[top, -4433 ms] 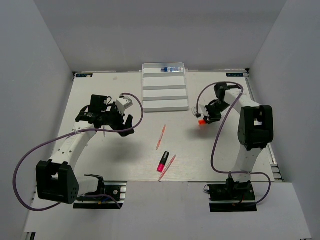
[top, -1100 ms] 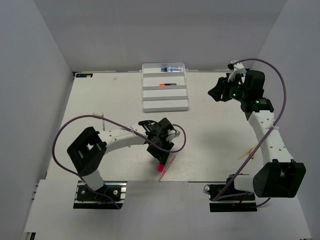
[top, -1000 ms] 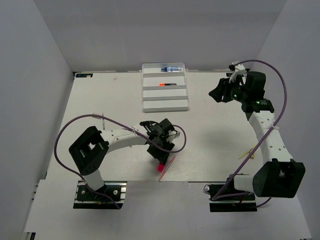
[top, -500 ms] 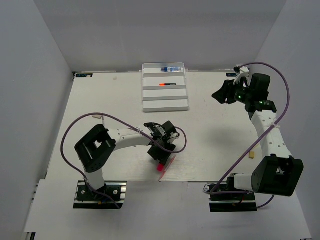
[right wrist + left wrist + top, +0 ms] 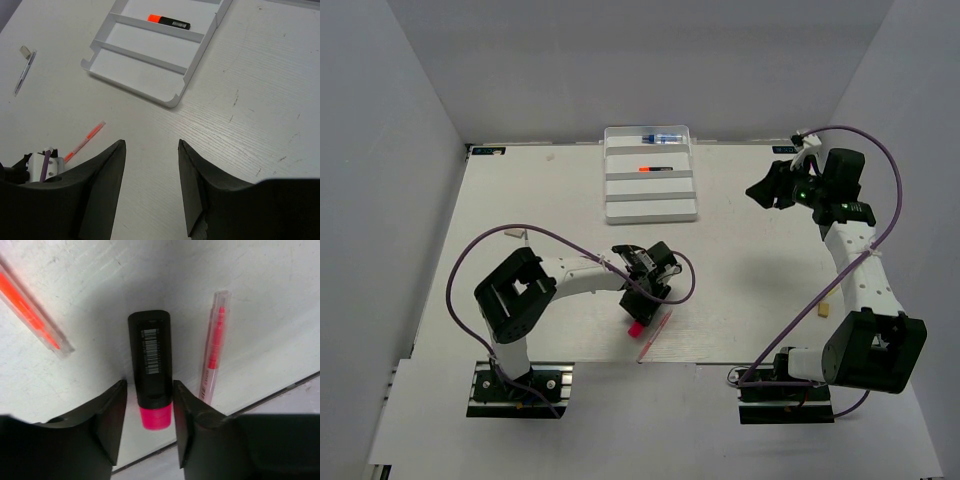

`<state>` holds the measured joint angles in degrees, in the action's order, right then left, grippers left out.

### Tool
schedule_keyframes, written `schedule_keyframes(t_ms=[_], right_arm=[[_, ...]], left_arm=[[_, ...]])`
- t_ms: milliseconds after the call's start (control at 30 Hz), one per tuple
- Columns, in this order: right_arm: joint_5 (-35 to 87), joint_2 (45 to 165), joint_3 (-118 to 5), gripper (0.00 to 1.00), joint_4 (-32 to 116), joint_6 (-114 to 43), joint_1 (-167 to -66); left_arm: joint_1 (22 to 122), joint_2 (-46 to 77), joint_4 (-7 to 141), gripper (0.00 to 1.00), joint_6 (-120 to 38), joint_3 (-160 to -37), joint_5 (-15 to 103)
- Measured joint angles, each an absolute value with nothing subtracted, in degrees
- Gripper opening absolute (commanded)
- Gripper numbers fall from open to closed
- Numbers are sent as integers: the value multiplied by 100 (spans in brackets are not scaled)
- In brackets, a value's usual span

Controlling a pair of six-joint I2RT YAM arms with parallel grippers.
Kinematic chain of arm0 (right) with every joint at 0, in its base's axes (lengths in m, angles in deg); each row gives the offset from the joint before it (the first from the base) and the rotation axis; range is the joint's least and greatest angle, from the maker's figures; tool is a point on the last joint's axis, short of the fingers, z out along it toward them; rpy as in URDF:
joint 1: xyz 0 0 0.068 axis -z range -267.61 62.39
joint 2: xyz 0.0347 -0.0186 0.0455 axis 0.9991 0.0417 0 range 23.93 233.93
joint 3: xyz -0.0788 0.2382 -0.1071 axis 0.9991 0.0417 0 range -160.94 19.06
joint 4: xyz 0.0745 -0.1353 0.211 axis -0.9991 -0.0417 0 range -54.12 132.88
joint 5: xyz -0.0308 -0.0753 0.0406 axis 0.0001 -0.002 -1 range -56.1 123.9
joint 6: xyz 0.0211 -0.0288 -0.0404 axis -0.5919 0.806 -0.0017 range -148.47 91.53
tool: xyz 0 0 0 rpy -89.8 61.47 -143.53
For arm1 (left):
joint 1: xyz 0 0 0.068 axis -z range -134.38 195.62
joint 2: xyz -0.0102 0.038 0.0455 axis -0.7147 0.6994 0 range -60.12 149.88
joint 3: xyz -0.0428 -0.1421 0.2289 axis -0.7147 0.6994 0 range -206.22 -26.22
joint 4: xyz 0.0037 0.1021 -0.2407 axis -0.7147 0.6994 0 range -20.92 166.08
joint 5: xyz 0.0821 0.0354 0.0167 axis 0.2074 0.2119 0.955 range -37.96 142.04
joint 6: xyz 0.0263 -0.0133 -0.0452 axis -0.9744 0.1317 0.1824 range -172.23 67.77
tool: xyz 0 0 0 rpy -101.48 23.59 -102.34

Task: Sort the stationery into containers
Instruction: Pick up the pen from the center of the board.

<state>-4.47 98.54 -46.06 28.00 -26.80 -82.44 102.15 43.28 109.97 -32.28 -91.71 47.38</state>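
A pink-and-black marker [image 5: 150,357] lies on the table between the fingers of my left gripper [image 5: 149,385]. The jaws stand close on both sides of it, with a thin gap on the left. Its pink end [image 5: 634,327] pokes out below the left gripper [image 5: 642,303]. One thin pink stick [image 5: 214,347] lies right of it and another [image 5: 32,310] to its left. The white tray [image 5: 650,208] holds a blue-capped bottle [image 5: 662,137] and an orange-and-black marker [image 5: 655,168]. My right gripper [image 5: 765,190] hangs open and empty over the table's right rear.
A thin pale pen [image 5: 513,232] lies near the table's left side and a tan eraser block [image 5: 825,310] by the right arm. In the right wrist view the tray [image 5: 145,70], the orange-and-black marker [image 5: 169,21], the pen [image 5: 24,70] and a stick [image 5: 85,141] show.
My left gripper has settled lower round the pink-and-black marker, and the marker's pink end has shifted slightly up and left. The right arm rose and turned, then held.
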Motion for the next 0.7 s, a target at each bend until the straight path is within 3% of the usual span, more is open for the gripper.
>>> schedule_keyframes(t_ms=[700], right_arm=[[-537, 9854, -4473, 50, 2805, -2656, -8205]], left_arm=[[10320, 4164, 10601, 48, -3654, -8920, 5359]])
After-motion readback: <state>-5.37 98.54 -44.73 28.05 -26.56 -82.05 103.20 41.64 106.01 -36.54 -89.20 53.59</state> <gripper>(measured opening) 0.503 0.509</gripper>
